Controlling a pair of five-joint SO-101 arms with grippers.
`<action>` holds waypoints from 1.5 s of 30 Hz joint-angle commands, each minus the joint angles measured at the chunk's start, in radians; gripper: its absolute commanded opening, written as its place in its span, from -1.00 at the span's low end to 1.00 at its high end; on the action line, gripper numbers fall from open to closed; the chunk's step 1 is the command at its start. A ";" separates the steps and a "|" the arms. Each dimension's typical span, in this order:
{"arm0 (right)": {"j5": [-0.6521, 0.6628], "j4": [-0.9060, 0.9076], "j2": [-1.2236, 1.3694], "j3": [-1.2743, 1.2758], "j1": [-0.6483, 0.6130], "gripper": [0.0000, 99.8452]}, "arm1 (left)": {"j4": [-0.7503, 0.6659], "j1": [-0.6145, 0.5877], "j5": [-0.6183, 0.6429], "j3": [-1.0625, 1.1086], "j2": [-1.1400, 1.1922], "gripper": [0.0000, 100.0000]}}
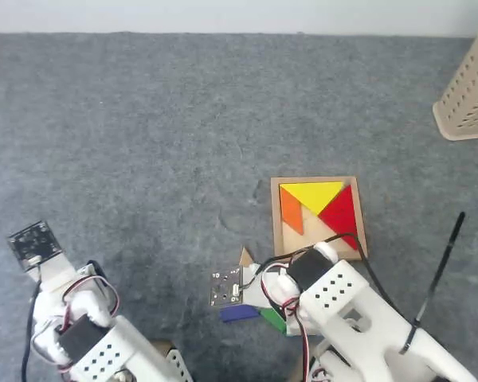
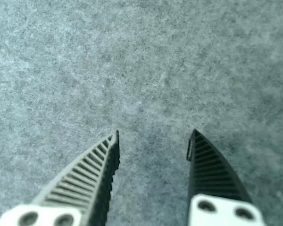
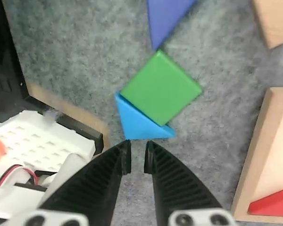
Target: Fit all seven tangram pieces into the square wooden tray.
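Grey felt covers the surface (image 1: 143, 119), and the wooden tray (image 1: 276, 215) sits on it already holding a yellow triangle (image 1: 312, 195), an orange piece (image 1: 291, 211) and a red triangle (image 1: 342, 213), with bare floor left in its near half. The right arm (image 1: 342, 302) hangs over the loose pieces just beside the tray's near left corner. Its jaws are almost closed, a thin slit between the tips, and they grip nothing. Just ahead of those tips lies a light blue triangle (image 3: 134, 125) with a green square (image 3: 160, 87) against its long edge, possibly lapping over it. A dark blue piece (image 3: 167, 16) and a plain wood piece (image 3: 273, 19) lie beyond. The light blue triangle looks like the next pick. To take it cleanly, the jaws should first spread wider than the triangle. They should then come down across its free corner, on the side away from the square, so the square is not dragged or pinched along. A low, flat grip should keep the thin piece level for the drop into the tray. The left arm (image 1: 88, 334) stays well apart, its jaws wide open over bare felt and holding nothing.
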 commanded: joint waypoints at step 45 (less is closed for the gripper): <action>0.028 0.042 0.147 -0.172 0.117 -0.88 | 0.003 0.002 0.009 -0.019 -0.011 -0.55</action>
